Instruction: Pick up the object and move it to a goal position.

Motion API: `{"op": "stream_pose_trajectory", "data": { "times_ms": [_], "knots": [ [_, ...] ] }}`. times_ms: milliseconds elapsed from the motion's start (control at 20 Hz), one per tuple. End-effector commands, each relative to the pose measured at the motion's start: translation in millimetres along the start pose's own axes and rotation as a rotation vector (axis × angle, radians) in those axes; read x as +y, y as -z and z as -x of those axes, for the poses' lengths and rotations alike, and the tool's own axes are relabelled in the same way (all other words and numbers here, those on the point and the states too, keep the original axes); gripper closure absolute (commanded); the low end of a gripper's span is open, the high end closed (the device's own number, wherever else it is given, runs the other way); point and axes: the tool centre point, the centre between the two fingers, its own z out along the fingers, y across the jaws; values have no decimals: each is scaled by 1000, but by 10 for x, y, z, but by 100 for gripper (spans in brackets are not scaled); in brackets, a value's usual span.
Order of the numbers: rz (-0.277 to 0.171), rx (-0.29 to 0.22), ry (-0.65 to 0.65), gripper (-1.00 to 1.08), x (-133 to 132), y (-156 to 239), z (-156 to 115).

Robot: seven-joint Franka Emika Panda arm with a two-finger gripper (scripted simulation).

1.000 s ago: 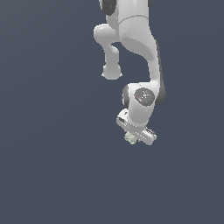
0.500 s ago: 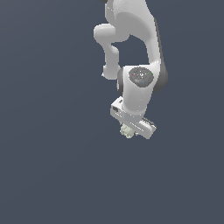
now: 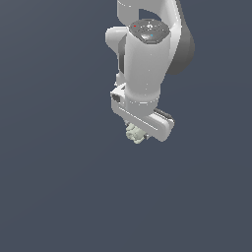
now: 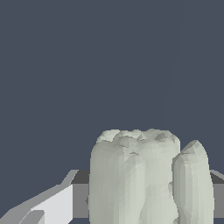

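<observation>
- The arm (image 3: 147, 54) hung over a plain dark grey worktop (image 3: 54, 187), with its hand (image 3: 139, 129) pointing down and seen almost from above in the exterior view.
- The object (image 3: 134, 133), a small pale greenish-white lump with ridged, lobed sides, peeked out from under the hand's white body; most of it was hidden there.
- In the wrist view the object (image 4: 144, 179) filled the near field, sitting right against the hand, with a grey and white finger (image 4: 52, 203) showing beside it.
- The hand appeared to be closed on the object, gripping it between its fingers; the contact faces themselves were hidden, so this was a judgement from how closely the lump sat under the palm.
- No goal marker was visible in either view, so how far the carry had to go could not be told.
- The step in hand was judged to be the carry. Doing it well would have meant keeping the grip firm, moving smoothly without jerks, and holding the wrist level, since lobed sides give the pads uneven purchase and the lump could twist or slip.
</observation>
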Motion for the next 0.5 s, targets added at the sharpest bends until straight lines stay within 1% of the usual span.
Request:
{"op": "stream_pose_trajectory", "data": {
  "times_ms": [0, 200, 450],
  "knots": [
    [1, 0, 0, 108, 62, 280, -76],
    [1, 0, 0, 108, 137, 650, -188],
    [1, 0, 1, 108, 192, 970, -289]
  ]
}}
